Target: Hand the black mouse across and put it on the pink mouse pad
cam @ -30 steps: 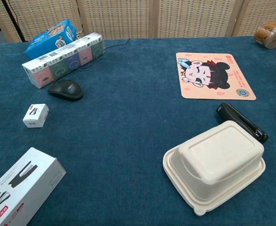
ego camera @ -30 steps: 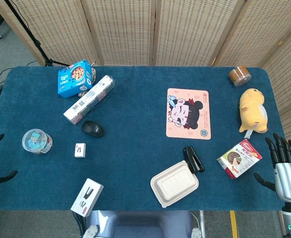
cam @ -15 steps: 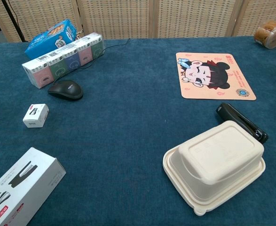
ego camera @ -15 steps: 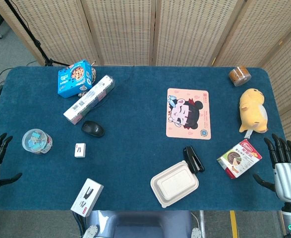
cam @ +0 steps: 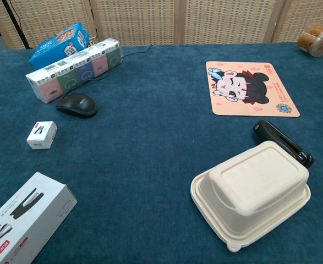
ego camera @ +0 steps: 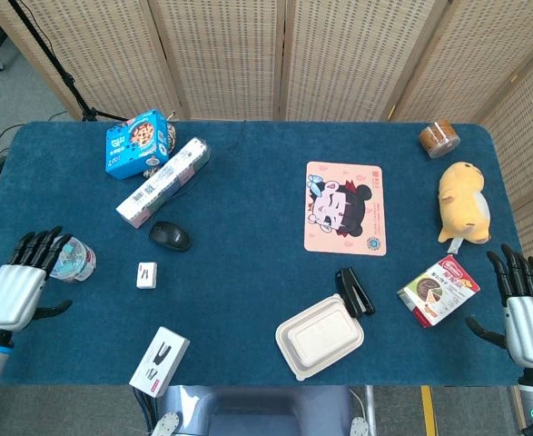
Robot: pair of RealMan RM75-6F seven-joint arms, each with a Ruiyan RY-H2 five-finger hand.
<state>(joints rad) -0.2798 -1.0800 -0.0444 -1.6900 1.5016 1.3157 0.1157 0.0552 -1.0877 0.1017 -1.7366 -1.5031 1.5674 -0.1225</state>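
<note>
The black mouse (ego camera: 170, 236) lies on the blue table left of centre, just below a long tissue pack; the chest view shows the mouse (cam: 76, 104) at the left. The pink mouse pad (ego camera: 345, 208) with a cartoon face lies right of centre, and the mouse pad (cam: 249, 88) appears at the upper right of the chest view. My left hand (ego camera: 16, 291) hovers at the table's left edge, fingers spread, holding nothing, well left of the mouse. My right hand (ego camera: 524, 313) is at the right front corner, fingers apart and empty. Neither hand shows in the chest view.
A small jar (ego camera: 74, 261) sits partly behind my left fingers. A small white box (ego camera: 146, 274), stapler box (ego camera: 159, 361), tissue pack (ego camera: 162, 181) and blue cookie box (ego camera: 137, 143) stand at left. Right side: takeaway container (ego camera: 320, 335), black stapler (ego camera: 354, 291), snack packet (ego camera: 438, 290), yellow plush (ego camera: 463, 201), brown jar (ego camera: 439, 139).
My left hand has moved in from the left edge, rightward over the table, now overlapping the small jar. The right hand has barely shifted. The objects stay put.
</note>
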